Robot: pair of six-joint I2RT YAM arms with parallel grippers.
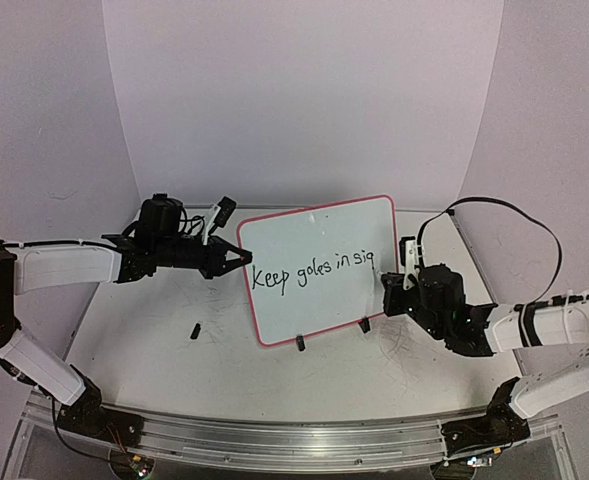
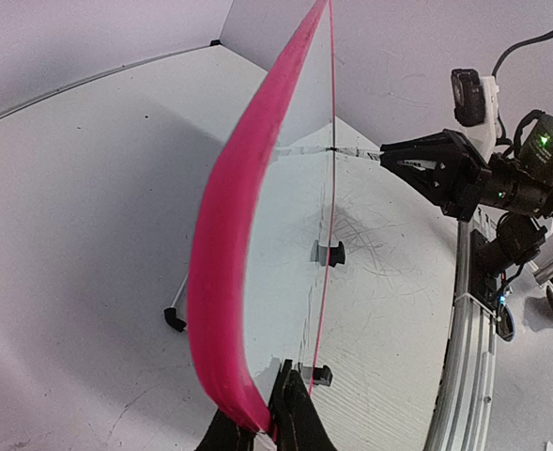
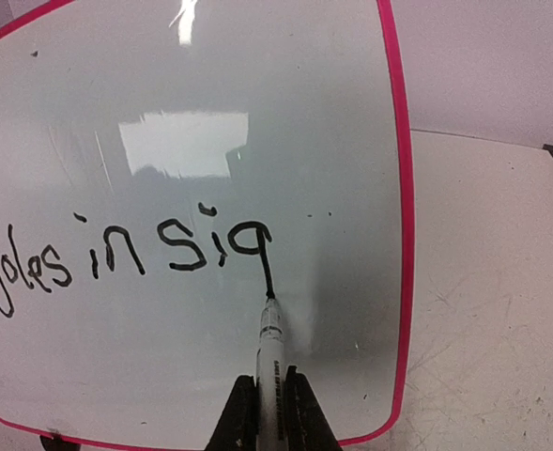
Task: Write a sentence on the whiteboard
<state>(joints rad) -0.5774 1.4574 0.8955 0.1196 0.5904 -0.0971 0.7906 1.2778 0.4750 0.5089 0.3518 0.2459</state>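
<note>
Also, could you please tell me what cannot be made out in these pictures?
Right wrist view: the sentence loses its first word past the left edge.
Left wrist view: the whiteboard is seen edge-on, so its writing is hidden.
Top view: a small black piece on the table is too small to identify.

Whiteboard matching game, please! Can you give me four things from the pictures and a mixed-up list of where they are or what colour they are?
Column one:
1. whiteboard border
2. marker
3. left gripper
4. clip feet

Column two:
A. black, under the board's bottom edge
B. pink-red
C. tip on the last letter of the sentence
D. clamped on the board's left edge

Pairs: 1-B, 2-C, 3-D, 4-A.
</note>
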